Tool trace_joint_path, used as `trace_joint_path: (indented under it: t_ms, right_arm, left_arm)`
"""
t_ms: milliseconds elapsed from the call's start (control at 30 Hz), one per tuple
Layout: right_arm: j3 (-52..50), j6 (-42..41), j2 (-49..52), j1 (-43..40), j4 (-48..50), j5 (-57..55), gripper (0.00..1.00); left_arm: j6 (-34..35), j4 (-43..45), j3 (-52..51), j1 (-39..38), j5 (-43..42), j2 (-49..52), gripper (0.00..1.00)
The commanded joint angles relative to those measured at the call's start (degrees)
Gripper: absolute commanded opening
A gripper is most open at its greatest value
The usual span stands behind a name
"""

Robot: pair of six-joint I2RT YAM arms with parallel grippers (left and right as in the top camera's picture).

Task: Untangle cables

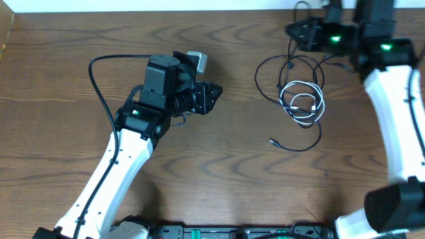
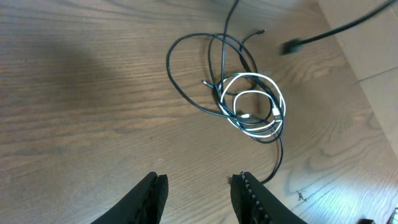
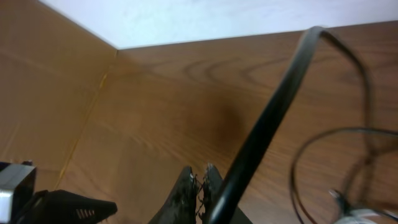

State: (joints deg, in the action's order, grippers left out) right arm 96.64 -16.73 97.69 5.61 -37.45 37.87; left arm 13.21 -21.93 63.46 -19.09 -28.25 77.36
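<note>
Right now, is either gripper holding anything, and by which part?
Left gripper empty. Right gripper is shut, seemingly pinching a black cable mid-cord; contact unclear.

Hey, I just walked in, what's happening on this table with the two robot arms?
They are working on a tangle of cables lying on the wooden table. The right end effector is shut near the table's far edge, apparently pinching a black cord that trails down into the tangle. The left end effector hangs open and empty short of the pile, pointing at it.
</note>
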Motion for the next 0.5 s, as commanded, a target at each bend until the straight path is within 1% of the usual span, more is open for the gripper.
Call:
trace_joint_path:
  t_ms: [0, 33, 67, 100, 133, 167, 233, 267, 300, 400, 467]
  right_arm:
    - [0.0, 1.4, 6.4, 6.6, 2.1, 1.7, 0.01]
    - [0.0, 1.4, 7.6, 8.0, 2.6, 1.7, 0.05]
    - [0.0, 1.7, 9.0, 9.5, 3.2, 1.7, 0.18]
    - [0.0, 2.3, 10.0, 10.6, 3.4, 1.7, 0.42]
    - [0.0, 2.3, 10.8, 11.6, 3.5, 1.4, 0.56]
    - [0.0, 2.4, 11.1, 12.2, 3.5, 1.4, 0.68]
    - [0.0, 3.2, 11.2, 12.5, 3.3, 1.3, 0.85]
    - [0.0, 3.4, 10.8, 12.4, 3.1, 1.3, 0.90]
    - [0.1, 3.5, 10.3, 12.1, 2.8, 1.1, 0.92]
    - [0.1, 3.5, 8.0, 9.9, 0.1, -2.4, 0.95]
    - [0.1, 3.5, 6.5, 7.8, -2.6, -5.3, 0.95]
  left_arm:
    - [-0.9, 0.2, 1.2, 0.0, 0.7, 0.2, 0.39]
    - [-0.9, 0.1, 1.2, 0.0, 0.7, 0.2, 0.39]
    - [-0.9, 0.0, 1.2, 0.0, 0.7, 0.2, 0.39]
    - [-0.9, -0.1, 1.2, 0.0, 0.7, 0.2, 0.39]
    - [-0.9, -0.3, 1.2, 0.0, 0.7, 0.2, 0.39]
    - [-0.9, -0.5, 1.2, 0.0, 0.7, 0.2, 0.39]
    - [-0.9, -0.7, 1.2, 0.0, 0.7, 0.2, 0.39]
    - [-0.9, -0.7, 1.2, 0.0, 0.7, 0.2, 0.39]
    - [-0.9, -0.7, 1.2, 0.0, 0.7, 0.2, 0.39]
    - [-0.9, -0.7, 1.2, 0.0, 0.7, 0.2, 0.40]
    - [-0.9, -0.7, 1.2, 0.0, 0.7, 0.2, 0.40]
